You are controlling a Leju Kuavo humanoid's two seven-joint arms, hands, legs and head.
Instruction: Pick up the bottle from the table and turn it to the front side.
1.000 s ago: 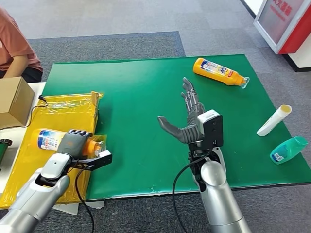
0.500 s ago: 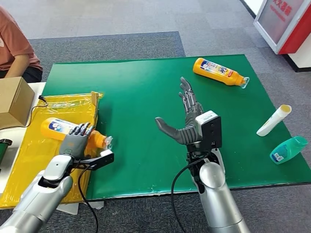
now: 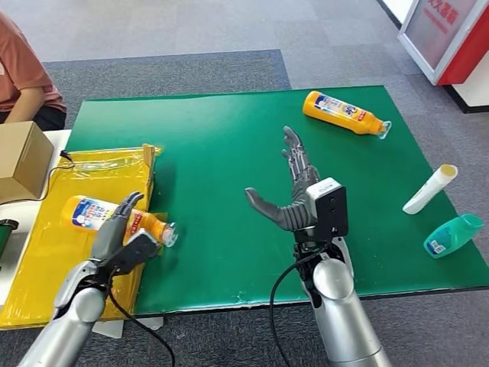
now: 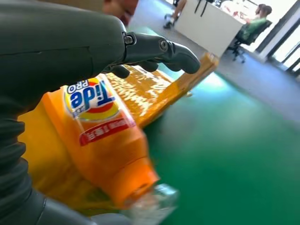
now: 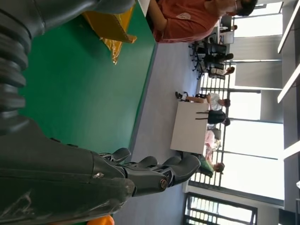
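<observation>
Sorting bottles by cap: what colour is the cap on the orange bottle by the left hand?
Clear, see-through cap on the orange plastic bottle; left wrist view.

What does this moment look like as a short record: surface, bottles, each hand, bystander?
surface: green mat, yellow bag at its left edge
near bottle: orange Tide bottle lying on the yellow bag, label up, cap toward the mat
left hand: over the Tide bottle, fingers spread, not gripping
right hand: open above the mat, empty
other bottles: orange bottle, white tube, teal bottle
bystander: person seated far left
</observation>
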